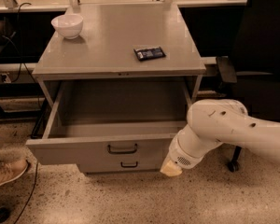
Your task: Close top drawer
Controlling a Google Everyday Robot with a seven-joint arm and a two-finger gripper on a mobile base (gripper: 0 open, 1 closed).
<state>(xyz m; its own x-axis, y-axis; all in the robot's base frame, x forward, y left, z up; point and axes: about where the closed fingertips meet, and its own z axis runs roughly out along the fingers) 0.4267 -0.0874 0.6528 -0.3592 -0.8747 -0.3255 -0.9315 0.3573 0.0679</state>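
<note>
The top drawer (84, 152) of the grey metal cabinet (116, 36) stands pulled out and is empty inside. Its tall plain front has a dark loop handle (122, 148) at the centre. A smaller handle of a lower drawer (129, 164) shows just beneath it. My gripper (171, 168), the cream tip of the white arm (224, 127), sits at the right end of the drawer's front panel, against or very close to it.
A white bowl (67, 25) and a dark flat packet (149, 53) lie on the cabinet top. A black office chair (266, 55) stands close on the right, its caster (232, 166) by my arm. A person's shoe (7, 171) and cables are at the left.
</note>
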